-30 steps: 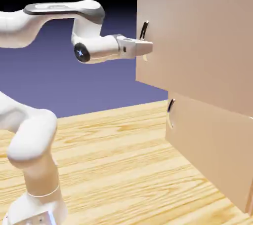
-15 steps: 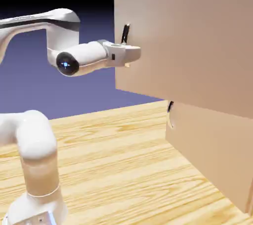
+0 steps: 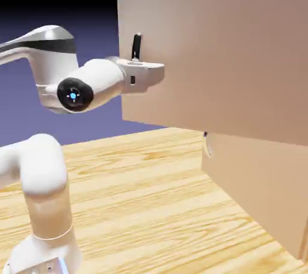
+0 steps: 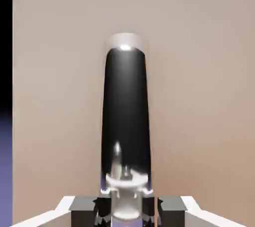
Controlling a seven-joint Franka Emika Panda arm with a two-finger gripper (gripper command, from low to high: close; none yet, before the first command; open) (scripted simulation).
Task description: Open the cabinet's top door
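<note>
The beige cabinet (image 3: pixel 264 38) fills the exterior view's right. Its top door (image 3: pixel 174 86) stands well out toward the left, far ahead of the lower panel. A dark bar handle (image 3: pixel 136 46) sticks up near the door's left edge. My gripper (image 3: pixel 157 71) reaches in level from the left and is shut on the lower part of that handle. In the hand view the handle (image 4: pixel 125 116) rises large and black between my fingertips, my gripper (image 4: pixel 127 206) is clamped at its base, and the top door (image 4: pixel 199 96) fills the background.
Below the seam, the lower door (image 3: pixel 258 188) sits further back, its own dark handle (image 3: pixel 206 143) partly tucked under the top door. The wooden table (image 3: pixel 138 207) spreads beneath. My white arm's base (image 3: pixel 45 207) rises at the lower left.
The top door has come out steadily to the left, its edge and handle travelling with my shut gripper. My arm has folded back and its wrist has dropped slightly.
</note>
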